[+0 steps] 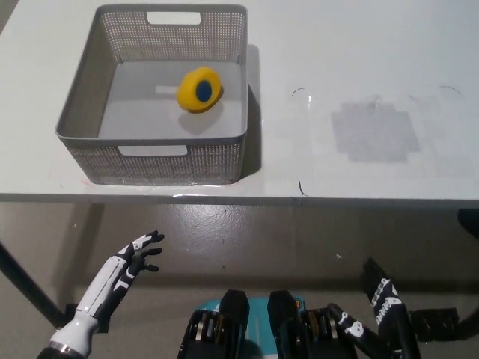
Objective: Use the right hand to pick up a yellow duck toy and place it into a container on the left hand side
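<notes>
The yellow duck toy (198, 89) lies inside the grey mesh basket (90, 97) at the table's left, its dark blue spot facing up. My black right hand (374, 318) hangs low at the bottom right, below the table's front edge, open with fingers spread and nothing in it. My white left hand (138, 250) rests at the lower left, also below the table edge, open and empty.
The white table (359, 60) stretches to the right of the basket, with a faint grey square patch (374, 133) on it. Its front edge runs across the picture's middle, with grey floor (284, 239) below.
</notes>
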You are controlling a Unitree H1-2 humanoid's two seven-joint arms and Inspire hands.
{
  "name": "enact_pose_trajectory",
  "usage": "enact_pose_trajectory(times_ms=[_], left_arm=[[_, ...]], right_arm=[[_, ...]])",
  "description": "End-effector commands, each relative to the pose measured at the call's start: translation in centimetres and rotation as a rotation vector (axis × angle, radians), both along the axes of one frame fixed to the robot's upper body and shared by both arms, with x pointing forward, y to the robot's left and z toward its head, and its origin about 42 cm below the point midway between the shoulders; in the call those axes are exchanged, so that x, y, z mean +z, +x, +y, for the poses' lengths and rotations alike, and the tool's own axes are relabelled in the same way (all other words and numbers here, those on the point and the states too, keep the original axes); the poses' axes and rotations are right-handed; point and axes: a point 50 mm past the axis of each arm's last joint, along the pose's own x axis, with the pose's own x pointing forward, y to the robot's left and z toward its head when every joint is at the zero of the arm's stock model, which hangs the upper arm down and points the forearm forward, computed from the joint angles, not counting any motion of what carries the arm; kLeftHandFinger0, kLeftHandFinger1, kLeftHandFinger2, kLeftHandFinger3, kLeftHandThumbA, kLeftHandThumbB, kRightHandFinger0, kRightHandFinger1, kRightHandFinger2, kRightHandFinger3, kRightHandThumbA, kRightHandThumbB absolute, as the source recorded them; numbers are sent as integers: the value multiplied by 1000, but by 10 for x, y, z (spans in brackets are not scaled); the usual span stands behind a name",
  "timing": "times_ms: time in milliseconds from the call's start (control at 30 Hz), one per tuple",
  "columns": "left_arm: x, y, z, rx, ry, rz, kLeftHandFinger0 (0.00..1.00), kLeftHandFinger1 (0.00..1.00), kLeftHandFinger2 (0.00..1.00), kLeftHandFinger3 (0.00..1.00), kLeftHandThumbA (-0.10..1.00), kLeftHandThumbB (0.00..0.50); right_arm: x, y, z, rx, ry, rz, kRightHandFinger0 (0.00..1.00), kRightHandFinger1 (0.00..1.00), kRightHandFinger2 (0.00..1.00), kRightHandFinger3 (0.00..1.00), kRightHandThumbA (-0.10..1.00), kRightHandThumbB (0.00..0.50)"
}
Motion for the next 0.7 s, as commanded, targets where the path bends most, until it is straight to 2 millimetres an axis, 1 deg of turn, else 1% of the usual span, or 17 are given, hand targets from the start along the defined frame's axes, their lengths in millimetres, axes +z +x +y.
enact_pose_trajectory(times_ms=[0, 133, 233, 267, 300, 333, 367, 400, 433, 467, 533, 600, 633, 667], left_arm=[[15, 8, 8, 2, -8, -93, 708, 832, 988, 1000, 1000, 255], [14, 6, 9, 16, -16, -92, 706, 831, 988, 1000, 1000, 251], [14, 6, 8, 20, -19, -97, 712, 842, 1000, 1000, 1000, 245], [13, 5, 7, 21, -18, -98, 756, 873, 1000, 1000, 1000, 242], [12, 4, 6, 22, -19, -98, 765, 879, 1000, 1000, 1000, 244], [11, 2, 4, 28, -35, -83, 828, 935, 1000, 1000, 1000, 240], [11, 1, 3, 31, -47, -73, 860, 958, 1000, 1000, 1000, 243], [9, -3, -2, 42, -108, -20, 1000, 1000, 1000, 1000, 1000, 226], [7, -7, -6, 47, -164, 26, 1000, 1000, 1000, 1000, 1000, 201], [4, -12, -11, 53, -215, 66, 1000, 1000, 1000, 1000, 1000, 186], [2, -15, -14, 63, -242, 85, 1000, 1000, 1000, 1000, 1000, 160], [-1, -18, -14, 70, -249, 90, 1000, 1000, 1000, 1000, 1000, 157], [-3, -18, -14, 73, -251, 92, 1000, 1000, 1000, 1000, 1000, 160], [-3, -19, -15, 76, -254, 96, 1000, 1000, 1000, 1000, 1000, 173]], right_arm=[[12, 10, -7, -7, 31, -156, 1000, 1000, 1000, 1000, 1000, 304], [12, 12, -7, 9, 34, -155, 1000, 1000, 1000, 1000, 1000, 294], [11, 15, -7, 15, 34, -154, 1000, 1000, 1000, 1000, 1000, 301], [11, 15, -7, 15, 31, -153, 1000, 1000, 1000, 1000, 1000, 307], [11, 14, -7, 15, 30, -153, 1000, 1000, 1000, 1000, 1000, 306], [11, 13, -8, 15, 30, -152, 1000, 1000, 1000, 1000, 1000, 306], [10, 13, -9, 15, 30, -151, 1000, 1000, 1000, 1000, 1000, 307], [10, 12, -9, 17, 37, -149, 1000, 1000, 1000, 1000, 1000, 312], [9, 11, -10, 23, 42, -148, 1000, 1000, 1000, 1000, 1000, 310], [9, 11, -11, 32, 45, -149, 1000, 1000, 1000, 1000, 1000, 310], [9, 14, -12, 43, 39, -149, 1000, 1000, 1000, 1000, 1000, 321], [9, 14, -12, 52, 27, -149, 1000, 1000, 1000, 1000, 1000, 321], [9, 14, -13, 57, 21, -150, 1000, 1000, 1000, 1000, 1000, 313], [9, 14, -13, 59, 19, -150, 1000, 1000, 1000, 1000, 1000, 310]])
